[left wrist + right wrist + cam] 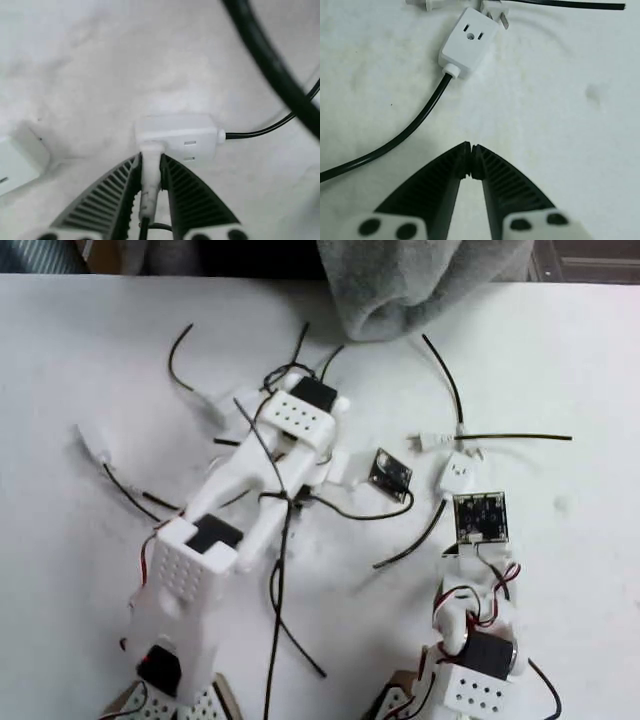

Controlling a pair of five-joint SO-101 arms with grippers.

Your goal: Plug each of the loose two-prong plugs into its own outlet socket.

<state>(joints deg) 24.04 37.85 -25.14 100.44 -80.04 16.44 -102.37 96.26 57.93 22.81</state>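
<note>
left gripper (150,162): jaws closed tight on a white plug (149,172), the narrow body pinched between the ribbed pads. plug nose is butted against one face of a white socket block (175,136) lying on the table (100,60). no prongs show between the two, so i judge it seated or very nearly so. a thin black cord (260,131) leaves one end of the block. two slots on another face of the block are unfilled.

right gripper (471,152): jaws shut tip to tip, nothing in them, hanging over bare table. ahead of it a second socket (469,42) lies face up on a thick black cable (415,125). just beyond that socket lies a loose plug (495,14) with a prong showing, and another plug (427,4) near it. neither is in the slots. a grey cloth (420,280) is bunched at the table's far edge.

step in hand, as i read it: finishing the first insertion, left side.

next move calls for:
- a last firm push along the prong line; nothing braces the block, so it may slide.
- then opening the left jaws and backing straight off, so the plug is not dragged out.
- the right side has to open up, take the loose plug by its body and turn the prongs to the second socket's slots.
- that socket lies free and may skate.
</note>
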